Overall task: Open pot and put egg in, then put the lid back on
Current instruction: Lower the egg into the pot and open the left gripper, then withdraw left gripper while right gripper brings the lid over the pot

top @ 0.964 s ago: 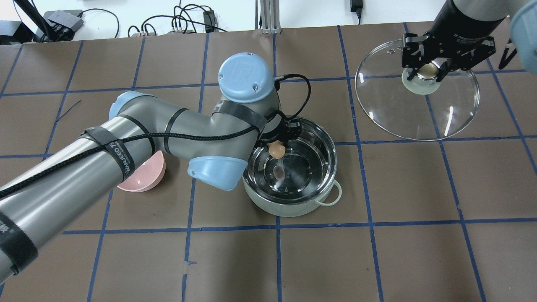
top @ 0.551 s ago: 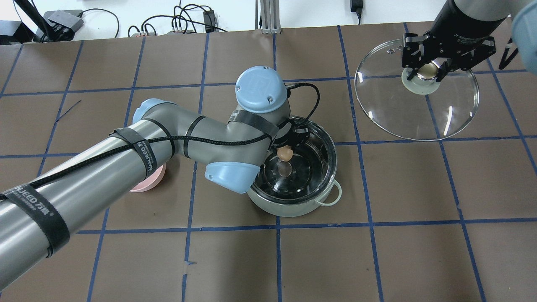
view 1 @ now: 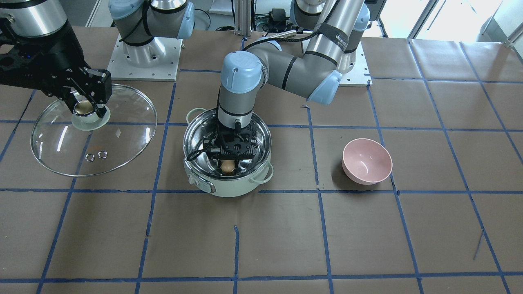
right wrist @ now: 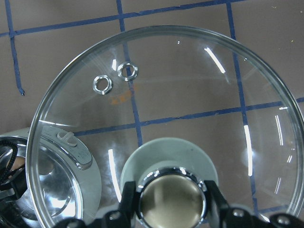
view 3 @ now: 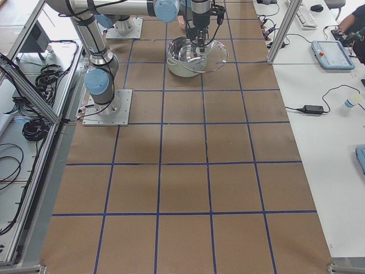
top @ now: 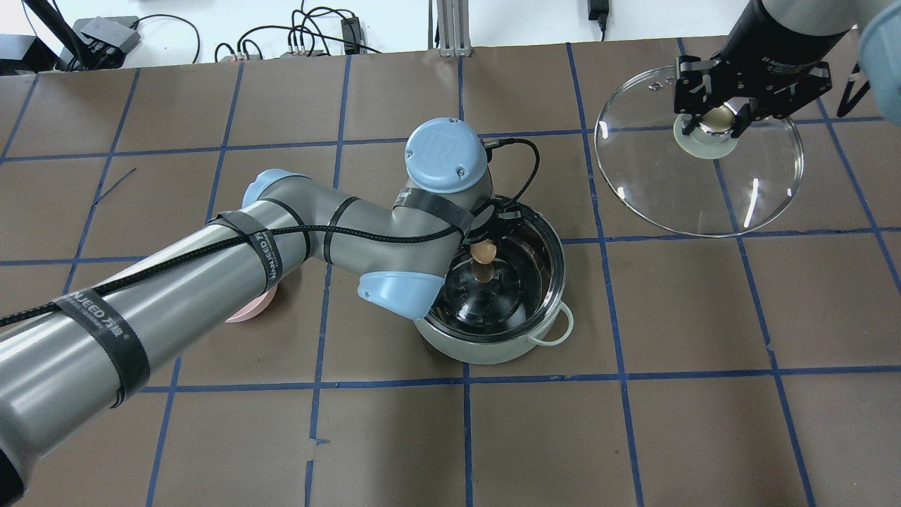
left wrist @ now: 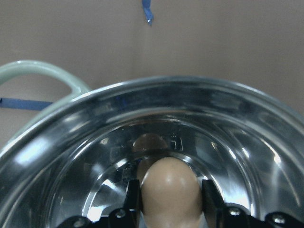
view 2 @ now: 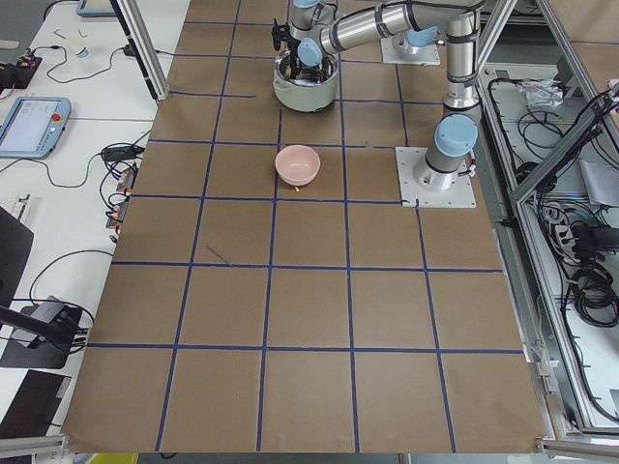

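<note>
My left gripper [view 1: 229, 158] clasps the egg [top: 483, 251] low inside the pot [top: 486, 350], near its 11 o'clock seen from overhead. My right gripper [top: 716, 121] pinches the knob [right wrist: 172, 200] of the lid [top: 746, 190], held at the pot's 2 o'clock.

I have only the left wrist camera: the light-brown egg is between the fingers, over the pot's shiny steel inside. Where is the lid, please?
Observer: The round clear glass lid is off the pale mint-green pot; the right gripper is shut on its shiny knob, to the robot's right of the pot.
Operator: How deep is the left gripper?
Observer: The left gripper reaches below the pot's rim with the egg; whether the egg touches the bottom, I cannot tell.
Operator: What else stands near?
Observer: A round pink bowl, to the robot's left of the pot, apart from it.
</note>
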Motion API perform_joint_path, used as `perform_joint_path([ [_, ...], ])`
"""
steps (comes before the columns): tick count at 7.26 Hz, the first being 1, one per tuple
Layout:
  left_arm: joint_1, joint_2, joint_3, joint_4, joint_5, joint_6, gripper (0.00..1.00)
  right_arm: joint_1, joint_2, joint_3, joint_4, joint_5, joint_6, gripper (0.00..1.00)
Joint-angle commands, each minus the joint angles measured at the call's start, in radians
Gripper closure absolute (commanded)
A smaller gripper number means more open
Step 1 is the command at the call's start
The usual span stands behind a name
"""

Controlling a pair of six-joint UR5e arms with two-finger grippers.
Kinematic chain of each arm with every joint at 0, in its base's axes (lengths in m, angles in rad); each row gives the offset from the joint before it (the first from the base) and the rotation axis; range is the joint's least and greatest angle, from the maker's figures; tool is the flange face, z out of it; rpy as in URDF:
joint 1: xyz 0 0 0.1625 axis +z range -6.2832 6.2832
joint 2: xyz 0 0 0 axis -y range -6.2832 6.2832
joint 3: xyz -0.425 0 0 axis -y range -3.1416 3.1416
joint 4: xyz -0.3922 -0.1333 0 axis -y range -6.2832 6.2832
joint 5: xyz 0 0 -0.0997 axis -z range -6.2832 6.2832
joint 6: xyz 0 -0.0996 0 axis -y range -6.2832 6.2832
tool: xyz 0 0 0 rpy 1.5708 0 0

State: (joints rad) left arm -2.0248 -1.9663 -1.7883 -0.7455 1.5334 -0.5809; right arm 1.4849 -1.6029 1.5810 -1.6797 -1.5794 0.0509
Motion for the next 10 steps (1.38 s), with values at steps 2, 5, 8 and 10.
perform_joint_path([
  [2, 0.003, -0.010, 0.009, 0.014, 0.002, 0.007, 0.22, 0.002, -0.002, 0.001, -0.002, 0.006, 0.001, 0.63],
  [5, 0.073, 0.096, 0.027, -0.076, -0.010, 0.019, 0.08, 0.002, -0.003, 0.001, 0.000, 0.006, 0.003, 0.64],
  [8, 0.190, 0.269, 0.029, -0.337, -0.067, 0.129, 0.08, 0.050, -0.025, -0.003, 0.002, 0.035, 0.021, 0.65],
  [10, 0.257, 0.383, 0.046, -0.525, -0.062, 0.261, 0.08, 0.174, -0.014, 0.010, -0.014, 0.035, 0.219, 0.66],
])
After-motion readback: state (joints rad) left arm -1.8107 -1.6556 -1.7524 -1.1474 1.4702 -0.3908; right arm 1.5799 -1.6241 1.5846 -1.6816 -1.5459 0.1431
